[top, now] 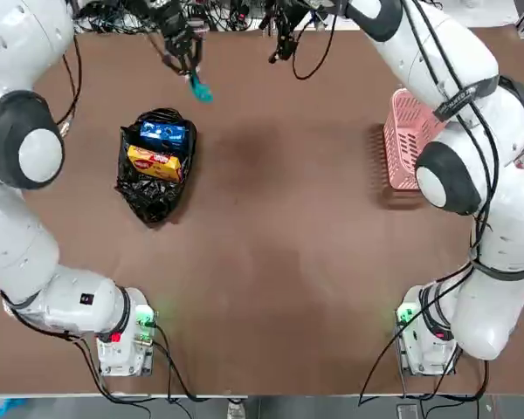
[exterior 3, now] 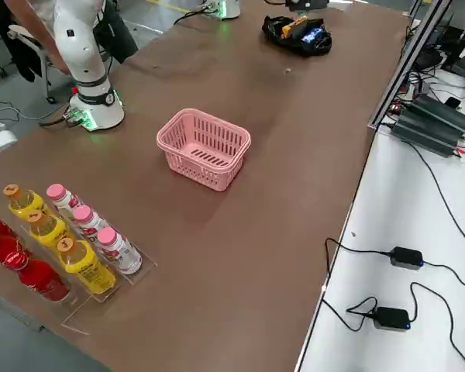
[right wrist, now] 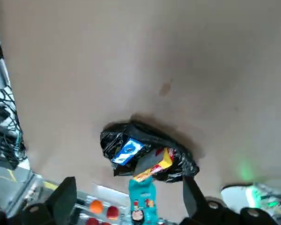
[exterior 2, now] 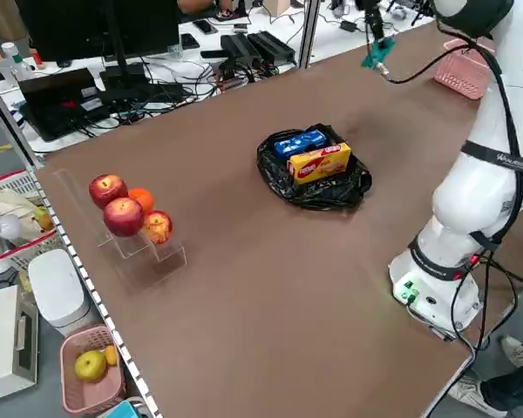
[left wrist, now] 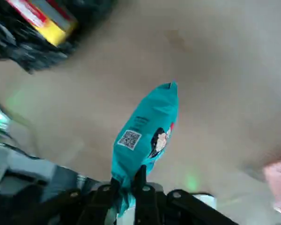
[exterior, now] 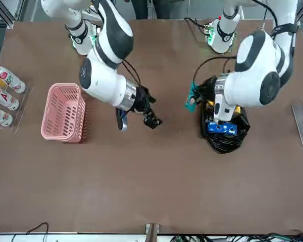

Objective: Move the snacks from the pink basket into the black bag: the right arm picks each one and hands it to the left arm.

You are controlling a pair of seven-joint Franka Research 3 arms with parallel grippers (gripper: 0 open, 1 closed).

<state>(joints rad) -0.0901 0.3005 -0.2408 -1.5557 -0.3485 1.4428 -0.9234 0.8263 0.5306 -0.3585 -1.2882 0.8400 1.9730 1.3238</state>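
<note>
Pinching only one end of the teal snack [left wrist: 147,129], the left claw [top: 190,70] at 12 o'clock of the black bag [top: 153,196] could drop it short, while the right claw [exterior: 141,115] gapes empty; blue and yellow packets fill the bag, the pink basket [exterior 3: 205,147] sits bare on the bench.

6 cameras cover the worktop [top: 271,288]. 1 looks straight down with the arm bases at its lower edge; 1 faces the robot from across. 2 raised side cameras look diagonally over it, 1 nearest the fruit, 1 nearest the bottles. 2 wrist cameras sit close above. Overhead, front and both side views share the black bag [top: 155,166].
</note>
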